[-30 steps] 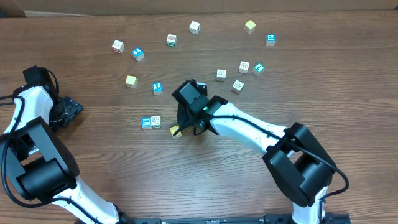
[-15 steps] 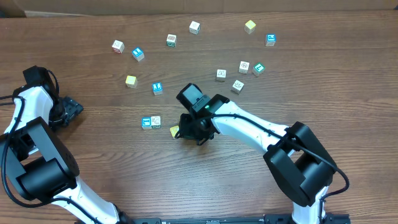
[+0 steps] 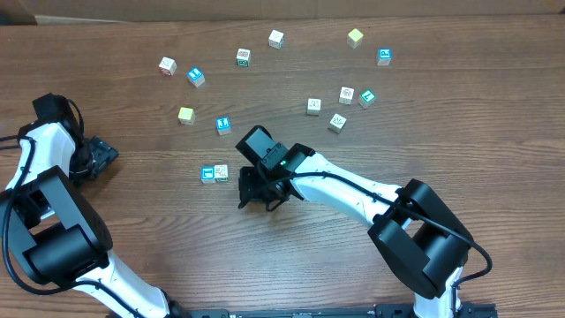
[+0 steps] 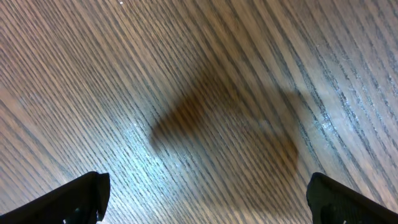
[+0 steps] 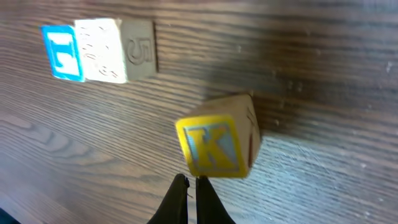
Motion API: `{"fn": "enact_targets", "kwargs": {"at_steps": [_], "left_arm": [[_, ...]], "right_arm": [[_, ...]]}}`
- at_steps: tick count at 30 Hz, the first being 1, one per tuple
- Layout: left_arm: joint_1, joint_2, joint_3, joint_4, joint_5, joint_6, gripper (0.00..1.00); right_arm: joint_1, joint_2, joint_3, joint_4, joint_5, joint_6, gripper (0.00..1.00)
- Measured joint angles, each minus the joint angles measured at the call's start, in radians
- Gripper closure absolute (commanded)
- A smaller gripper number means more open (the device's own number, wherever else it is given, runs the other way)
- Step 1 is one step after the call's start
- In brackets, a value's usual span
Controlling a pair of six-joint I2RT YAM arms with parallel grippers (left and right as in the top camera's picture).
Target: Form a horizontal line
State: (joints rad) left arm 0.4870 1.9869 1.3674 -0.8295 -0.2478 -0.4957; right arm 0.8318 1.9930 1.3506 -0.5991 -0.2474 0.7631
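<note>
Right end effector (image 3: 251, 196) shifted left; dark wood-grain table (image 3: 459, 132), loose cubes (image 3: 355, 37) scattered.

Table (image 3: 494, 106) viewed from directly overhead, wrist views taken close above it, cube pair (image 5: 93, 53) shared with right wrist.

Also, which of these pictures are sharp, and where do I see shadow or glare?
Overhead view: evenly lit and sharp. Left wrist view: a soft dark shadow on the table mid-frame, pale sheen at its lower left. Right wrist view: the yellow K cube is fairly clear; the blue cube and white cube behind it look soft.
</note>
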Motion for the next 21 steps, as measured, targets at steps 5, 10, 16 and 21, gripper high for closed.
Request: {"fn": "enact_targets", "kwargs": {"at_steps": [5,10,16,21], "left_arm": [[0.000,0.000,0.000,0.000,0.000,0.000,0.00],[0.000,0.000,0.000,0.000,0.000,0.000,0.00],[0.000,0.000,0.000,0.000,0.000,0.000,0.00],[0.000,0.000,0.000,0.000,0.000,0.000,0.00]], "right_arm": [[0.000,0.000,0.000,-0.014,0.000,0.001,0.96],[0.000,0.000,-0.001,-0.077,-0.012,0.000,0.96],[0.000,0.010,-0.002,-0.084,-0.012,0.011,0.96],[0.000,0.035,-0.003,-0.070,-0.012,0.019,0.96]]}}
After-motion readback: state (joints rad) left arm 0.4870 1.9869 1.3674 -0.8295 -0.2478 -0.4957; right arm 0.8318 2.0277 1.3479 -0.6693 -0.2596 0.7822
